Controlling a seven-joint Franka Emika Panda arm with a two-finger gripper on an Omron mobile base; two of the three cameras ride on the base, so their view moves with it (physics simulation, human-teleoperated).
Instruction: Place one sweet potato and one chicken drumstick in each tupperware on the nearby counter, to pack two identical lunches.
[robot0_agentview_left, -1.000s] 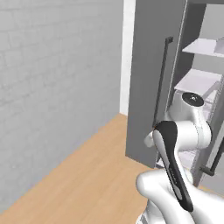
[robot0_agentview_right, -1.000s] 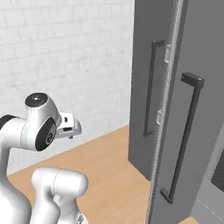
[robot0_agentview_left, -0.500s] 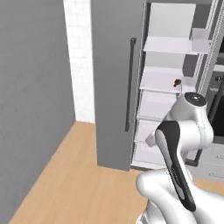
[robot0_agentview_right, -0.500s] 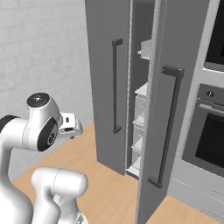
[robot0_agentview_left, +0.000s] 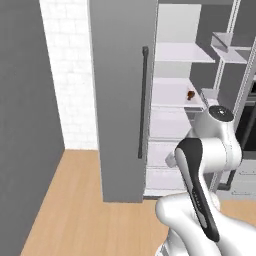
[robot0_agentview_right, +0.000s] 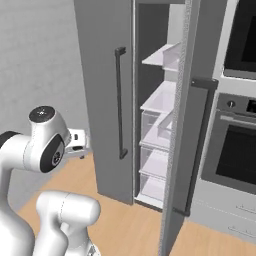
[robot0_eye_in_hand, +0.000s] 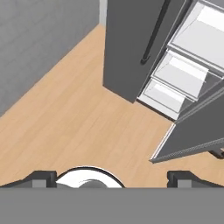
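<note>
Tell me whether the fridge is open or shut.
Open. The right grey fridge door is swung outward, exposing white shelves and drawers; a small dark reddish-brown item sits on one shelf.

Both base views look forward over the white arm (robot0_agentview_left: 205, 165) at an open grey fridge (robot0_agentview_right: 150, 100) — the left one from behind-left, the right from behind-right, also catching the oven (robot0_agentview_right: 235, 150). The hand view looks steeply down on the wooden floor (robot0_eye_in_hand: 78, 113) and the fridge's lower drawers (robot0_eye_in_hand: 175, 83).
</note>
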